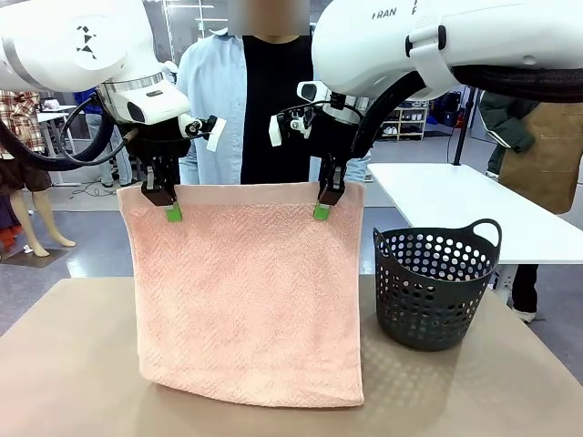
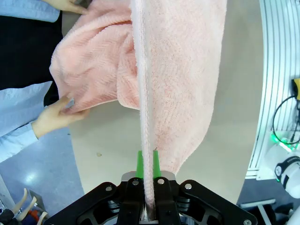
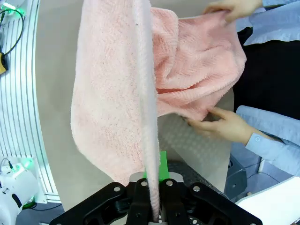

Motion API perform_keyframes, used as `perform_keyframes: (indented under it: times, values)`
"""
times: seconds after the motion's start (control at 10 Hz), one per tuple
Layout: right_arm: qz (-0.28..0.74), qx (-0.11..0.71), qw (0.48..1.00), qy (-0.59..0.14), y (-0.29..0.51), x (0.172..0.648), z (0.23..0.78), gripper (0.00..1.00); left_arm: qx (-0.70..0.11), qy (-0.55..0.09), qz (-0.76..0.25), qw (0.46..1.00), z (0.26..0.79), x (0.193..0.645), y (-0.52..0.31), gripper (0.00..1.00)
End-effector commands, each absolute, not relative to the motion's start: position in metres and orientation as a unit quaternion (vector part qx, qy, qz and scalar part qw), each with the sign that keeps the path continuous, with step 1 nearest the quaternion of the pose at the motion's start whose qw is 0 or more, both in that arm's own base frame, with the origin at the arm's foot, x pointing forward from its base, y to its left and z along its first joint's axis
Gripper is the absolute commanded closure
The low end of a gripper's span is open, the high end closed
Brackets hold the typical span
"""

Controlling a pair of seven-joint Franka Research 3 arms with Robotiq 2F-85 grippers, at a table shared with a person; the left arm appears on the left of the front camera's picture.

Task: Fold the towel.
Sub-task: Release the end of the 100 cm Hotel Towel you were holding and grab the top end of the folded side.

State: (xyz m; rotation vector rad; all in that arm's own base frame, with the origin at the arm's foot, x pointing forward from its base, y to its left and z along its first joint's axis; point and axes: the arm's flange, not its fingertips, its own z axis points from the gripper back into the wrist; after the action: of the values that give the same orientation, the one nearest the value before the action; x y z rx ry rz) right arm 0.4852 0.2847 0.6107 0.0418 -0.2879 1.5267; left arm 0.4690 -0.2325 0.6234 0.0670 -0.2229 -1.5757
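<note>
The salmon-pink towel (image 1: 246, 291) hangs like a curtain above the table, its lower end drawn back behind it in the person's hands. My left gripper (image 1: 169, 208) is shut on its top left corner, and my right gripper (image 1: 324, 206) is shut on its top right corner. In the left wrist view the towel (image 2: 173, 70) runs up from my pinched fingers (image 2: 140, 164), and the person's hands (image 2: 56, 115) hold its far end. The right wrist view shows the towel (image 3: 117, 93) clamped in my gripper (image 3: 154, 178) and the person's hand (image 3: 222, 124) gripping the lower part.
A dark perforated basket (image 1: 435, 284) with handles stands on the table to the right of the towel. The person in a light blue shirt (image 1: 214, 91) stands at the far side behind the towel. A white table (image 1: 474, 209) is beyond, at the right.
</note>
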Motion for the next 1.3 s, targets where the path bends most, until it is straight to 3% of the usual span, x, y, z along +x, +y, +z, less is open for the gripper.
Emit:
perform_keyframes:
  times: [0.0, 1.2]
  values:
    - [0.690, 0.018, 0.712, -0.131, 0.2836, 0.4859, 0.6110, 1.00, 0.025, -0.103, -0.707, 0.699, 0.6238, 0.4692, -0.2317, 1.00]
    - [0.690, 0.018, 0.712, -0.131, 0.2836, 0.4859, 0.6110, 1.00, 0.025, -0.103, -0.707, 0.699, 0.6238, 0.4692, -0.2317, 1.00]
